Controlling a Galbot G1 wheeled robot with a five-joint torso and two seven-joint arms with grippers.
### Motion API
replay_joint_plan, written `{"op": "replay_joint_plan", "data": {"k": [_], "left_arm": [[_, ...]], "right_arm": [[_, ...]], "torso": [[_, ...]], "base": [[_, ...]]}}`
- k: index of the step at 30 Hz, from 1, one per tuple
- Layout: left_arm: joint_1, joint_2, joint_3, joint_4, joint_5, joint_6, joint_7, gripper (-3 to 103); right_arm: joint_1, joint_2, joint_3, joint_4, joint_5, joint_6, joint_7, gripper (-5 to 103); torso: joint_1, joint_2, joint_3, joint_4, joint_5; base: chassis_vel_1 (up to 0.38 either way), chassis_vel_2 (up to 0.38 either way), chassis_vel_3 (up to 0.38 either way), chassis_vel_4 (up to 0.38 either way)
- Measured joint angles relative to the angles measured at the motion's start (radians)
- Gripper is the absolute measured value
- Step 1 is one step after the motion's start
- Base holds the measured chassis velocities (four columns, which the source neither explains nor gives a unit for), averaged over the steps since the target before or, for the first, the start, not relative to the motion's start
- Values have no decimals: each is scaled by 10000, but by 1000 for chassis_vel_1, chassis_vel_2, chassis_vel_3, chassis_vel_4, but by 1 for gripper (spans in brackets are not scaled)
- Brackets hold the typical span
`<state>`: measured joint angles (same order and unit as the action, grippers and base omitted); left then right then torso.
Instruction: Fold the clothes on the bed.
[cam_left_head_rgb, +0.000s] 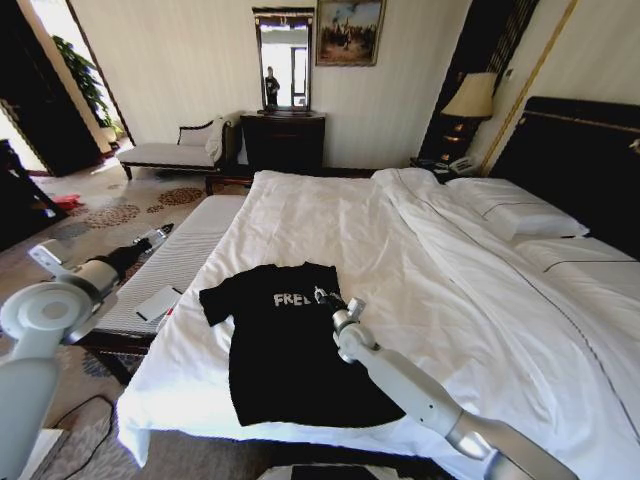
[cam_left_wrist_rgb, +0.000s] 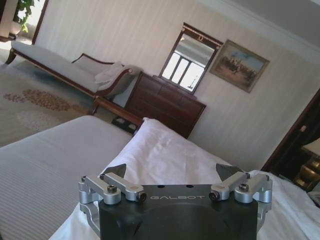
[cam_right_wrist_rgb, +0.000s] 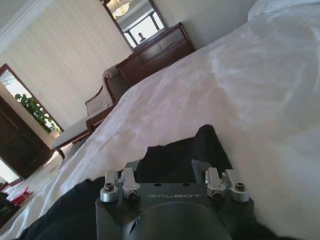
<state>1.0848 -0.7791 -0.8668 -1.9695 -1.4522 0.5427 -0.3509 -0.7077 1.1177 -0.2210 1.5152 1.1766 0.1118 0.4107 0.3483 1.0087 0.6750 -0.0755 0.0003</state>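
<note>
The black T-shirt lies flat on the white duvet near the foot of the bed, chest up, its white lettering just beside the right end effector. That end effector reaches in from the robot's right and sits low over the shirt's upper chest, close to the collar; in the right wrist view its fingers stand moderately apart above the dark fabric, and whether they actually pinch any cloth cannot be told. Beyond it, a fold of the black T-shirt ends against bare white sheet.

The left end effector hangs off the bed's side, above the striped bench that runs along the foot of the bed, well apart from the shirt. In the left wrist view its fingers are spread wide with nothing between them, the bench below and the duvet's corner just ahead.
</note>
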Motion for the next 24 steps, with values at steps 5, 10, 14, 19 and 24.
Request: {"op": "replay_joint_plan", "data": {"k": [5, 10, 14, 19, 24], "left_arm": [[970, -473, -40, 744, 203, 332, 179, 100], [1686, -1582, 259, 1664, 196, 504, 492, 100], [1320, -2173, 608, 2655, 190, 421, 820, 100], [842, -2505, 1037, 3436, 140, 219, 1345, 100], [643, -2703, 1171, 3876, 164, 117, 1647, 100]], "right_arm": [[-71, -330, 875, 173, 132, 20, 105, 79], [-170, -702, 1456, 223, 266, -3, 137, 95], [-275, -894, 1671, 348, 360, -35, 249, 100], [-459, -990, 1844, 450, 369, -71, 440, 100], [-509, -997, 1896, 417, 369, -151, 599, 100]], "torso": [[1, 0, 1, 6, -3], [0, 0, 0, 6, -5], [1, 0, 1, 1, -3], [2, 0, 1, 0, -1], [1, 0, 1, 5, -1]], "base": [[0, 0, 0, 0], [0, 0, 0, 0], [0, 0, 0, 0], [0, 0, 0, 0], [0, 0, 0, 0]]}}
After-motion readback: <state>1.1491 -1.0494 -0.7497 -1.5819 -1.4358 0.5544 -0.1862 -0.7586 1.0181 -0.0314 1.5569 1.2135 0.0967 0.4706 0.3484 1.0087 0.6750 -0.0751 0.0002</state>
